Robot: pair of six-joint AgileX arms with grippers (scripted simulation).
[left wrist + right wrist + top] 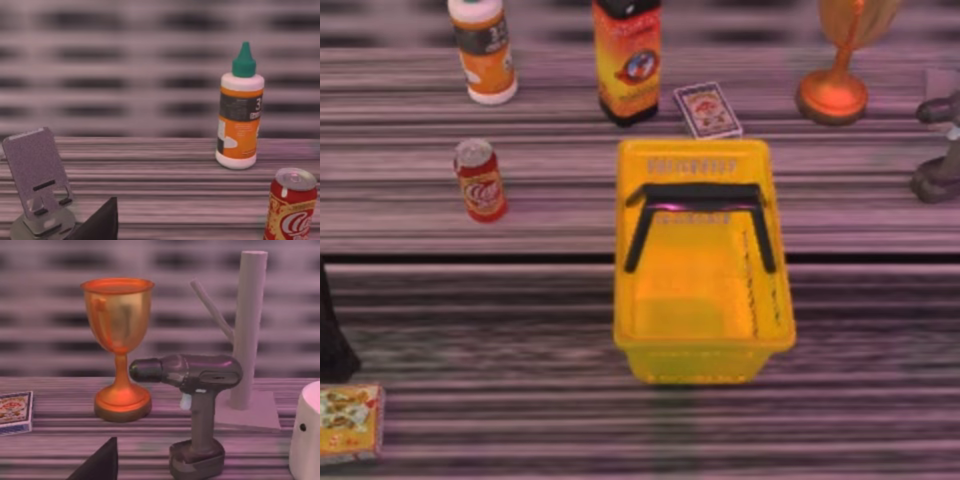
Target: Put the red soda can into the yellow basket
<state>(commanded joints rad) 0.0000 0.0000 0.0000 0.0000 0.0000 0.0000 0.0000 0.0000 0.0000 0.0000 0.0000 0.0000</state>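
Where it stands upright on the desk (570,420), toward the far left corner, the red soda can (480,180) shows a silver top, a red body and a white-and-gold label; the left wrist view catches its upper part with the lid and pull tab visible. It is well apart from the yellow basket (775,300), which sits at the middle of the desk, a large rectangular tub with perforated walls and black handles (698,195) folded across its far half. Nothing lies inside the basket.

At the far edge stand a white-bodied orange-labelled bottle (483,50), green-capped as the left wrist view shows, and a tall orange-red bottle (627,60). A small card box (708,110) lies just beside the basket's far rim. A golden goblet (835,85) stands toward the far right corner, and a dark drill (940,140) sits at the right edge. A printed box (348,422) lies at the near left corner.

The left arm (332,330) appears only as a dark shape at the left edge of the desk, and its pincer (100,225) shows only as a dark wedge in the left wrist view; whether it is apart or together cannot be told. The right pincer (100,462) shows the same way in the right wrist view, facing the goblet and drill; its state cannot be told either. Neither touches the can.
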